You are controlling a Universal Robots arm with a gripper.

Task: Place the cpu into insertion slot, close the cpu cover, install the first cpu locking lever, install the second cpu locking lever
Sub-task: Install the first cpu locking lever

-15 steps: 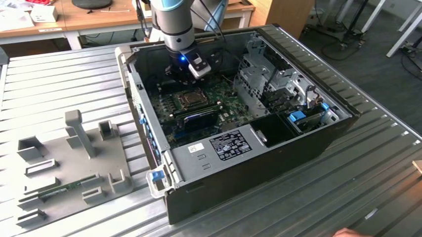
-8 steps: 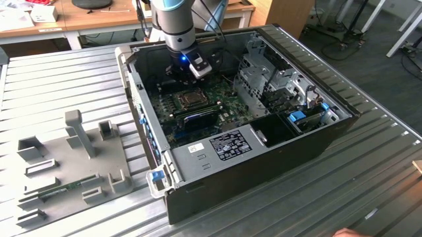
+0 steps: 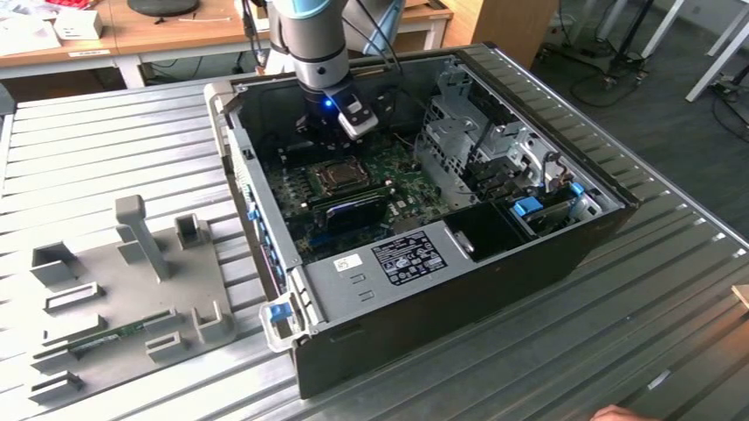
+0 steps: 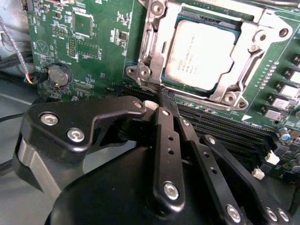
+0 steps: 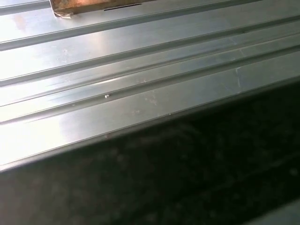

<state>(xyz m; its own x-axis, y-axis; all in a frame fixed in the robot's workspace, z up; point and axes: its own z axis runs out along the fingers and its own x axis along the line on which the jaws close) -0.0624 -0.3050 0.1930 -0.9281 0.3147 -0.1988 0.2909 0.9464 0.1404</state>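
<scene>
The flat square silver-grey cpu [image 4: 205, 54] is judged light, rigid and fragile, best taken by its edges; the black gripper [image 4: 157, 110] near it is closed on nothing.

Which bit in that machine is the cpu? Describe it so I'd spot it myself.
Look inside the open black computer case on the ribbed metal table, down at the green circuit board. The cpu is the small flat square with a dull silver-grey top, ringed by the shiny cpu cover, unlike the long black memory slots beside it.
</scene>
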